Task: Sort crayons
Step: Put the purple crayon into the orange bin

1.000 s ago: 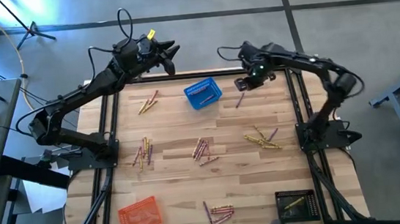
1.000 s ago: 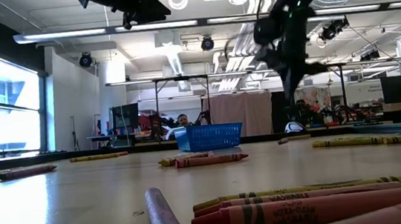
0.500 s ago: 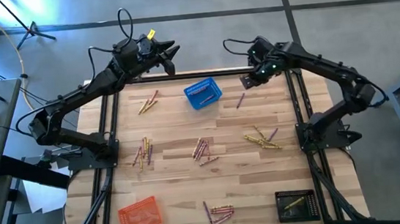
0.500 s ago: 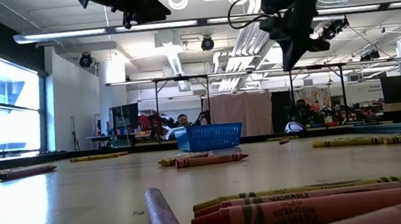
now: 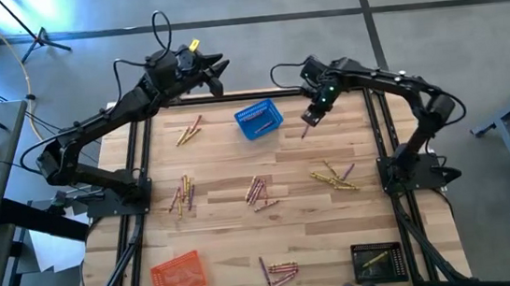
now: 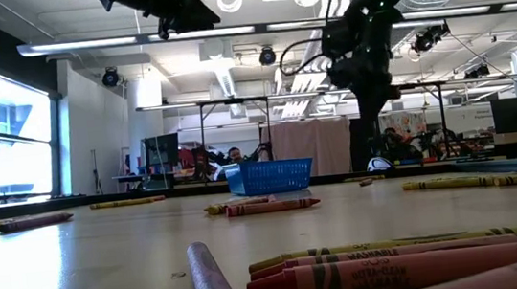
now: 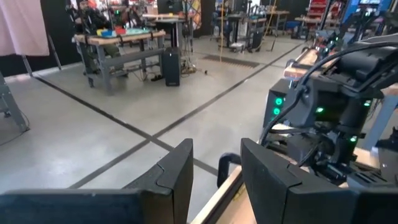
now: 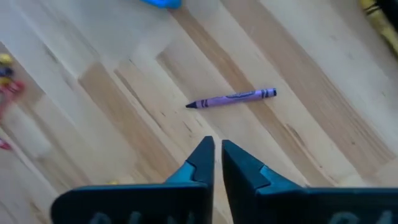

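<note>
Right tool [image 8: 217,152] hangs over the wooden tabletop [image 5: 221,174] above a lone purple crayon [image 8: 231,98] just right of the blue mesh basket [image 5: 258,120], fingers nearly together with a thin gap, holding nothing. Left tool [image 7: 216,171] is parked past the far edge, fingers apart, empty. Other crayons [image 5: 259,189] lie scattered in clusters.

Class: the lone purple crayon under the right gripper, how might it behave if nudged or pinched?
The purple crayon is a thin round stick lying flat on the smooth wooden table, so it would probably roll if nudged. It looks straight and paper-wrapped, so likely stiff, light and easy to grip.
</note>
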`<action>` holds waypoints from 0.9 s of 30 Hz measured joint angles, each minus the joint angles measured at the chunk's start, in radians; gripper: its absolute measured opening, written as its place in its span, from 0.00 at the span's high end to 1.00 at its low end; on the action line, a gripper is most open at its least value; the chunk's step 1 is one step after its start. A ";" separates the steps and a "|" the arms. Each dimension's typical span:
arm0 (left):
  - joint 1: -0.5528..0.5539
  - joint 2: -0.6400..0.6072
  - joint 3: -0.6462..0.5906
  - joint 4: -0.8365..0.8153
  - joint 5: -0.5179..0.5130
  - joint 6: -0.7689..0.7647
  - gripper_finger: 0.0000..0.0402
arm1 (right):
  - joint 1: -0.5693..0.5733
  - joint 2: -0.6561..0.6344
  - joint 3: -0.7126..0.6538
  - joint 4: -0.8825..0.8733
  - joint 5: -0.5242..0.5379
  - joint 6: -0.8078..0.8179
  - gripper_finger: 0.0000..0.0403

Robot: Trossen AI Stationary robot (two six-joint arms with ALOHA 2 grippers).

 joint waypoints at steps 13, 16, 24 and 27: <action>0.000 0.000 0.000 -0.060 0.000 0.000 0.70 | 0.061 0.093 0.000 0.060 0.021 -0.550 0.63; 0.000 0.000 0.000 -0.061 0.000 0.000 0.70 | 0.091 0.098 0.000 0.093 0.022 -0.689 0.60; 0.000 0.000 0.000 -0.073 -0.001 0.000 0.70 | 0.166 0.120 0.000 0.059 0.306 -0.810 0.58; 0.000 0.000 0.000 -0.096 -0.005 0.012 0.70 | 0.201 0.120 0.000 0.018 0.376 -0.581 0.59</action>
